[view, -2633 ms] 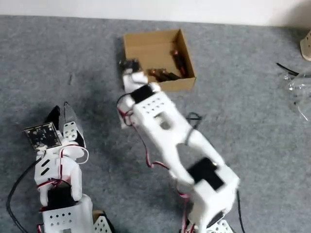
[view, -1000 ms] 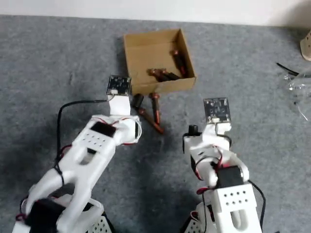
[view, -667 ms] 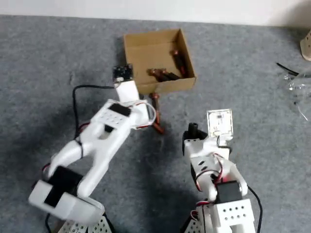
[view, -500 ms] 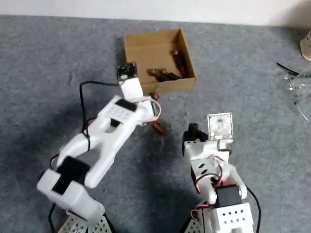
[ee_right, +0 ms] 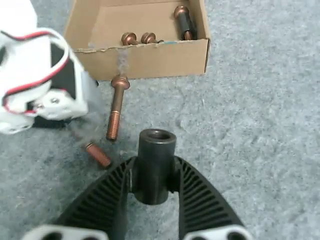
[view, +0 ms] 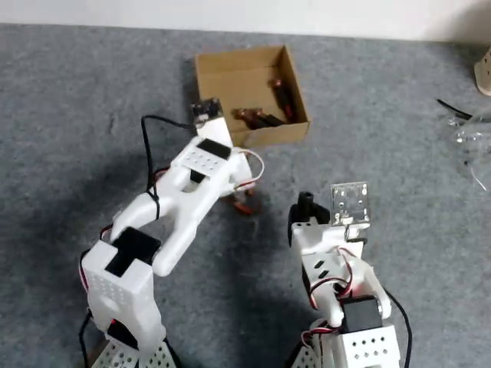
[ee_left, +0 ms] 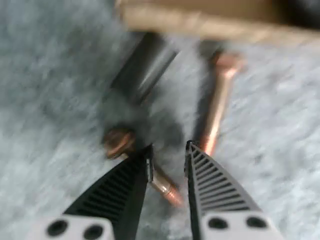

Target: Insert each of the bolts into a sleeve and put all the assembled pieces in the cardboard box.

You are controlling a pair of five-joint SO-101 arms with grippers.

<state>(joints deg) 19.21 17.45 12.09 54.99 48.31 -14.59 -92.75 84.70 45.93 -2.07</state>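
The cardboard box (view: 253, 136) stands at the back of the grey carpet with several assembled pieces (view: 257, 117) inside. My left arm stretches to its front wall. In the left wrist view my left gripper (ee_left: 169, 157) is open, its fingers astride the shank of a copper bolt (ee_left: 120, 142) lying on the carpet. A second bolt (ee_left: 217, 100) and a dark sleeve (ee_left: 145, 70) lie just beyond, against the box (ee_left: 200, 25). My right gripper (ee_right: 154, 167) is shut on a black sleeve (ee_right: 156, 150), held upright, nearer than the box (ee_right: 150, 60) and to the right of the bolts (ee_right: 116, 110).
The left arm's white body (ee_right: 40, 85) lies across the space in front of the box's left corner. Clear plastic items (view: 468, 126) lie at the carpet's far right edge. Open carpet stretches to the left and right of the box.
My left arm swung from the near left out to the box front and came down over the bolts and sleeve there. My right arm drew back from the box and now holds still with its sleeve.
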